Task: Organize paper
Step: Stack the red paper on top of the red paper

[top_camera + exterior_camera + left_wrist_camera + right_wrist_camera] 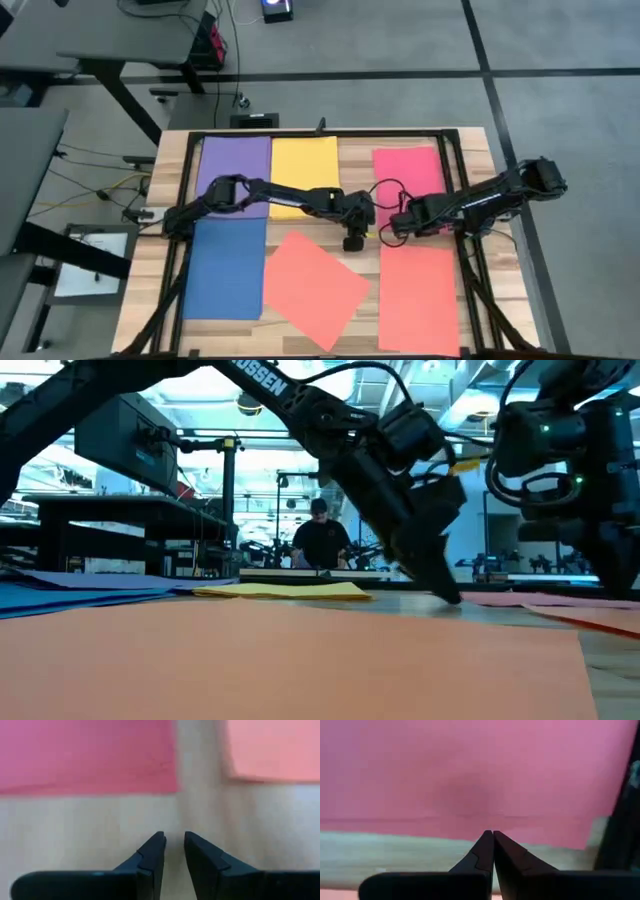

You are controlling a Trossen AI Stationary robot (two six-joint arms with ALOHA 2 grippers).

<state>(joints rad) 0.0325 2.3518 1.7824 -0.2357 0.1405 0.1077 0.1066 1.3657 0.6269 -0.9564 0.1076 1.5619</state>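
Six sheets: I count purple paper (236, 160), yellow paper (304, 160), red-pink paper (407, 168) along the far side of the table (478, 160); blue paper (227, 268), a tilted orange-coral sheet (314, 288) and a straight orange-coral sheet (419, 296) nearer me.
Left gripper (353, 240): I see it low over bare wood between the yellow and red-pink sheets, fingers (152, 852) a narrow gap apart, holding nothing.
Right gripper (390, 232): at the near edge of the red-pink sheet, fingertips (485, 845) pressed together, gripping nothing I can see.
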